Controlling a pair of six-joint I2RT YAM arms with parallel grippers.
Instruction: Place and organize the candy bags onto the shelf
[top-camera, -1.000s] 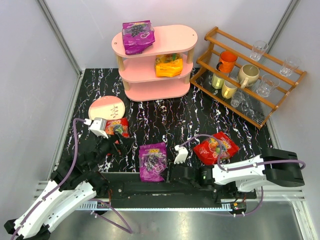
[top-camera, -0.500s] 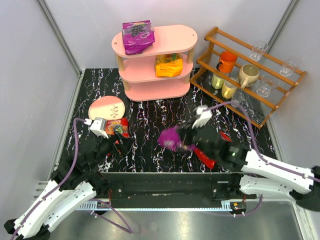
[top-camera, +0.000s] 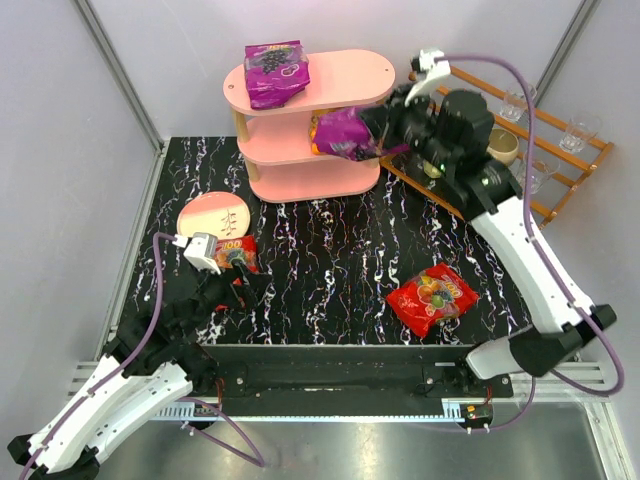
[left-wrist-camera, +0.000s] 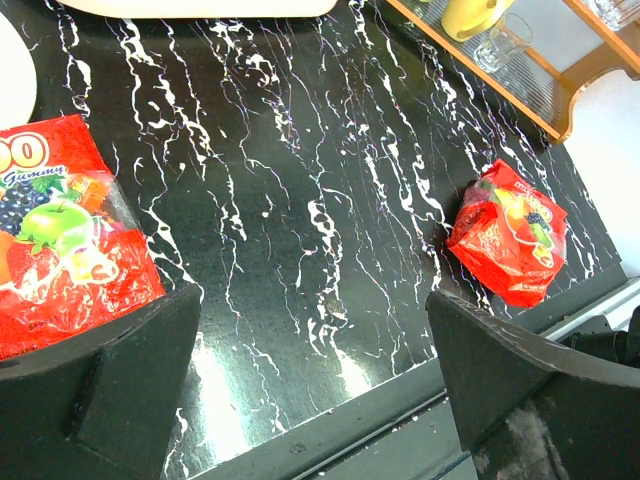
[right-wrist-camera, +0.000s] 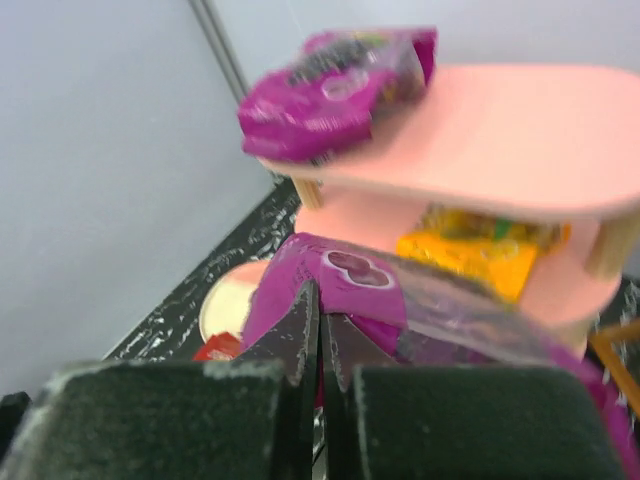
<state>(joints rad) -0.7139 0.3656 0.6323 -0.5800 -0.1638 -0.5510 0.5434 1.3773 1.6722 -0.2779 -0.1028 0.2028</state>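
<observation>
My right gripper (top-camera: 378, 128) is shut on a purple candy bag (top-camera: 342, 134) and holds it in the air in front of the pink shelf's (top-camera: 350, 82) middle tier; in the right wrist view the bag (right-wrist-camera: 380, 300) hangs from the closed fingers. Another purple bag (top-camera: 275, 70) lies on the top tier. An orange bag (right-wrist-camera: 470, 250) lies on the middle tier, mostly hidden in the top view. One red bag (top-camera: 432, 297) lies on the table at the right. My left gripper (top-camera: 232, 275) is open just near a second red bag (top-camera: 236, 252), which shows at left in the left wrist view (left-wrist-camera: 60, 240).
A pink plate (top-camera: 213, 215) lies left of the shelf. A brown wooden rack (top-camera: 500, 165) with cups and glasses stands at the back right, close behind my right arm. Grey walls enclose the table.
My right arm has swung from the near table edge up and back to the shelf, carrying the purple bag off the table. The left arm has hardly moved.
</observation>
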